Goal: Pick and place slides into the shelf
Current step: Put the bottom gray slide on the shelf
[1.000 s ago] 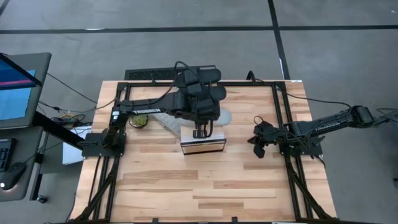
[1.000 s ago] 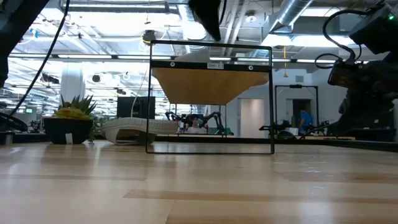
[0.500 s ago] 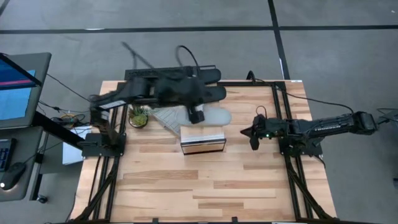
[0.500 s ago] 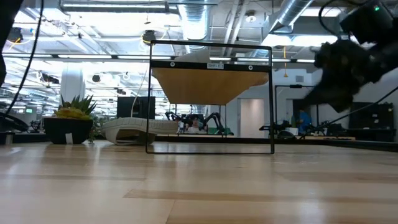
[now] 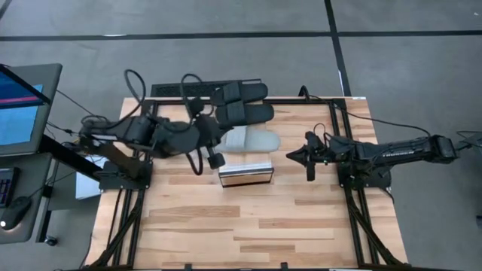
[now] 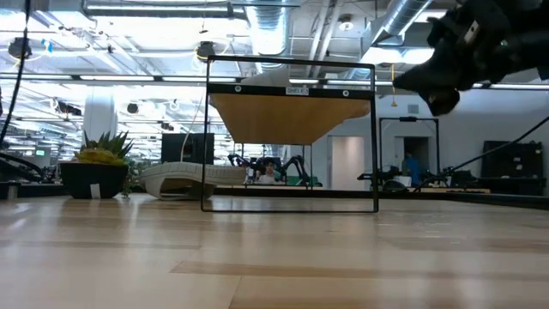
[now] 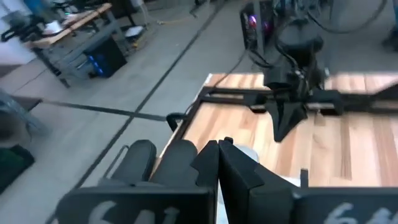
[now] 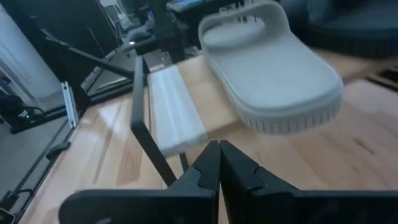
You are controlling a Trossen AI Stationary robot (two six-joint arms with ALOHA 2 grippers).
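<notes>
The shelf (image 5: 245,174) stands mid-table, and the low view looks through the shelf's metal-edged front (image 6: 291,136). One pale slide (image 5: 254,140) lies flat on top of the shelf. Another pale slide (image 6: 183,179) lies to the shelf's left in the low view. Two black slides (image 5: 242,103) lie side by side at the far edge. My left gripper (image 5: 215,160) hovers shut and empty just left of the shelf. My right gripper (image 5: 307,156) hovers shut and empty to its right, facing the pale slide (image 8: 272,68) and the shelf's side (image 8: 174,112).
A potted plant (image 6: 94,170) stands at the far left of the table. Black frame rails (image 5: 336,135) run along both sides of the table. The near half of the tabletop (image 5: 248,226) is bare wood. A monitor (image 5: 22,105) stands off the table's left.
My left gripper has left its place above the shelf, swung quickly toward the far edge, then drawn back to the shelf's left side as the arm folded. My right gripper has moved up and a little toward the shelf, turning level. Shelf and slides have stayed put.
</notes>
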